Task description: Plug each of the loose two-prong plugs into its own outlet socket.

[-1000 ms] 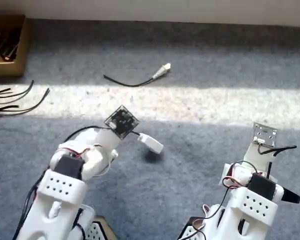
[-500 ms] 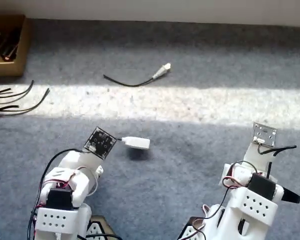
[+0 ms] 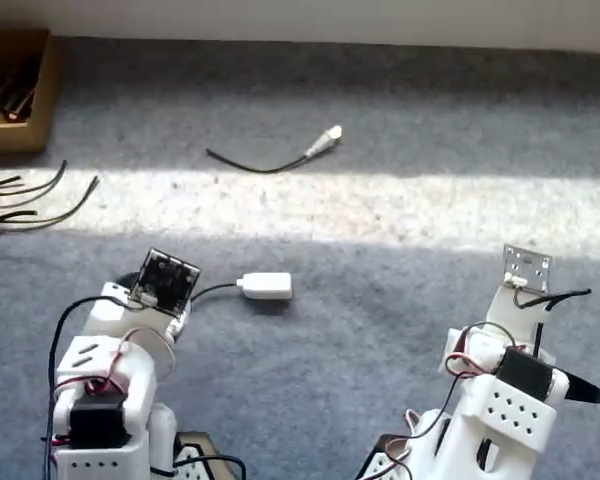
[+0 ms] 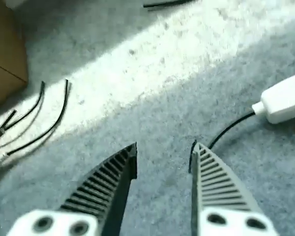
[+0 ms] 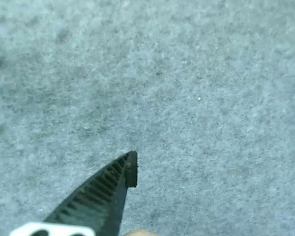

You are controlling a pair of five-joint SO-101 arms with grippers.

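Left wrist view: left fingers (image 4: pixel 108 182) apart, white connector (image 4: pixel 285 101) near; right fingers (image 5: pixel 105 191): cannot tell.

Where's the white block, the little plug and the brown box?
white block (image 3: pixel 266 287), high view, its middle.
little plug (image 3: pixel 327 139), high view, its white tip.
brown box (image 3: pixel 48 95), high view, its side wall.

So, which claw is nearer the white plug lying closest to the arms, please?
Left. The left claw hangs just beside the white plug, by its black cord; the right claw is over bare carpet, well off on the plug's other side.
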